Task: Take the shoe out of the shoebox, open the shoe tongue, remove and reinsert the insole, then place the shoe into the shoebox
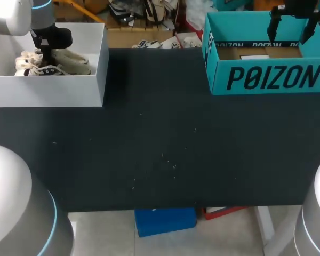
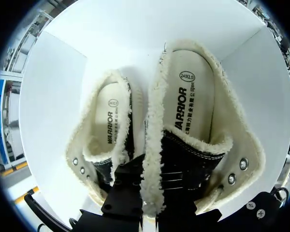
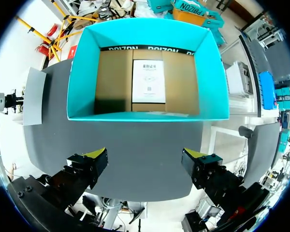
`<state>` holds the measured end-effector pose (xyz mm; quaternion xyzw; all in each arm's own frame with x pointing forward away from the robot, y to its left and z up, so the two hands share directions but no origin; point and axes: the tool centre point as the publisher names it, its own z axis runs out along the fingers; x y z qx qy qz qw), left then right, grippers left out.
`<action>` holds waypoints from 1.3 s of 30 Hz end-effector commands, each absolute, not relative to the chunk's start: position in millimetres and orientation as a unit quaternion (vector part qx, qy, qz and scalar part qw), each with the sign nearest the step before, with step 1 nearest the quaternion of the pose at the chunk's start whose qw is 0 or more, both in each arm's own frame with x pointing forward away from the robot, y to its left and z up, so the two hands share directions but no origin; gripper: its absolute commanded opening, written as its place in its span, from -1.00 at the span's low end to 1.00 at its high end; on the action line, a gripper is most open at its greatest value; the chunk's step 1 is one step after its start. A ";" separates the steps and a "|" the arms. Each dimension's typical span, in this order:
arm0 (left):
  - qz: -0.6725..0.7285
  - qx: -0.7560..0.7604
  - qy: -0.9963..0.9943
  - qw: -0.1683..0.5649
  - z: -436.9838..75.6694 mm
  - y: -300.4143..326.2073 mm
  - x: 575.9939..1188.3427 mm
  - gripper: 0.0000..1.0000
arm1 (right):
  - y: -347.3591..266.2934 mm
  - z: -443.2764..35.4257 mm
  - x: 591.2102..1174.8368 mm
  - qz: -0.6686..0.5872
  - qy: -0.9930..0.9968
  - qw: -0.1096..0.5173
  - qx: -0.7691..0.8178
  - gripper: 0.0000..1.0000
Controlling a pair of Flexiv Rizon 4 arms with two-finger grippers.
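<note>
Item 1. Black matte tabletop (image 1: 160,160): fills the middle of the head view and bears a box in each upper corner.

Item 2. White rectangular open-topped box (image 1: 48,90): upper left of the head view, standing on the table. It holds items 3 and 4.

Item 3. Cream fleece-lined shoe with black tongue (image 2: 188,111): lies in the white box, opening upward, its pale printed insole in place. In the left wrist view it is directly ahead of the gripper, whose black frame overlaps the fleecy collar.

Item 4. Second cream fleece-lined shoe (image 2: 108,130): just beside item 3 in the same box, also opening upward, insole in place.

Item 5. Left gripper (image 1: 45,53): down inside the white box, among the shoes. The yellow tips are hidden; the claw is clamped shut.

Item 6. Teal cardboard shoebox with black lettering (image 1: 266,80) (image 3: 77,72): upper right of the head view, lid off, well apart from the white box. Brown cardboard floor with a white printed paper sheet (image 3: 148,80) lying flat on it.

Item 7. Right gripper (image 1: 290,34) (image 3: 144,162): hangs above the teal shoebox, claw wide apart, holding nothing
</note>
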<state>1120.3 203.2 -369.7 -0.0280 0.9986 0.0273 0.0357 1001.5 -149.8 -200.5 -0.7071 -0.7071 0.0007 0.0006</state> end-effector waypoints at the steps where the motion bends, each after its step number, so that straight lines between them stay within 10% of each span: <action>1: 0.033 -0.018 0.998 0.041 -336.1 204.3 1116.8 -1.00 | -149.9 -200.2 1001.2 0.001 -0.707 0.001 -0.707 1.00; 20: 0.034 -0.006 0.994 0.104 -211.7 170.1 1086.2 -1.00 | -149.9 -200.2 1001.2 0.001 -0.707 0.001 -0.707 1.00; 39: 0.015 -0.002 0.993 0.121 -176.4 44.7 900.6 -1.00 | -149.9 -200.2 1001.2 0.001 -0.707 0.001 -0.707 1.00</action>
